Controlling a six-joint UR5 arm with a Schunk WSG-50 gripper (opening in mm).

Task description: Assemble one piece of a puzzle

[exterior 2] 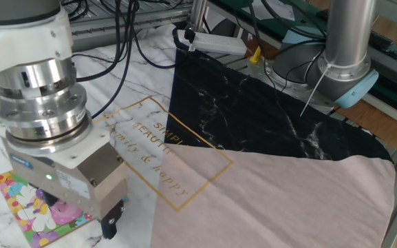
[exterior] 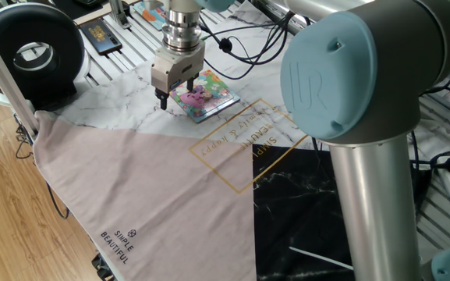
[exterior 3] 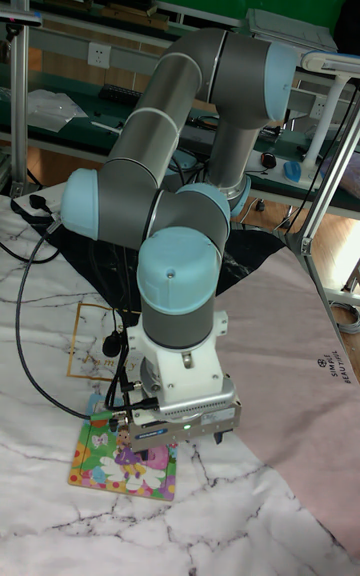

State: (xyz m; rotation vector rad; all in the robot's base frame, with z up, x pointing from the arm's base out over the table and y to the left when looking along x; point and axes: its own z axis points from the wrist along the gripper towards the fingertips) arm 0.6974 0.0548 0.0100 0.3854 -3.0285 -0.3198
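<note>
The puzzle (exterior: pixel 207 97) is a small square board with a pink, yellow and green cartoon picture, lying flat on the white marble cloth. It also shows at the lower left in the other fixed view, puzzle (exterior 2: pixel 20 207), and in the tall view, puzzle (exterior 3: pixel 110 464). My gripper (exterior: pixel 173 100) hangs just above the board's left edge, fingers pointing down and spread, with nothing seen between them. One dark fingertip (exterior 2: pixel 112 224) shows beside the board. A small purple patch, maybe the piece (exterior 2: pixel 43 198), lies on the board under the gripper body; its fit cannot be made out.
A pinkish cloth (exterior: pixel 147 195) and a black marble cloth (exterior: pixel 302 211) cover the near table. A black round device (exterior: pixel 33 51) stands at the left. The arm's base column (exterior: pixel 373 211) rises at the right. Cables (exterior 2: pixel 136 34) and a power strip (exterior 2: pixel 215 43) lie at the back.
</note>
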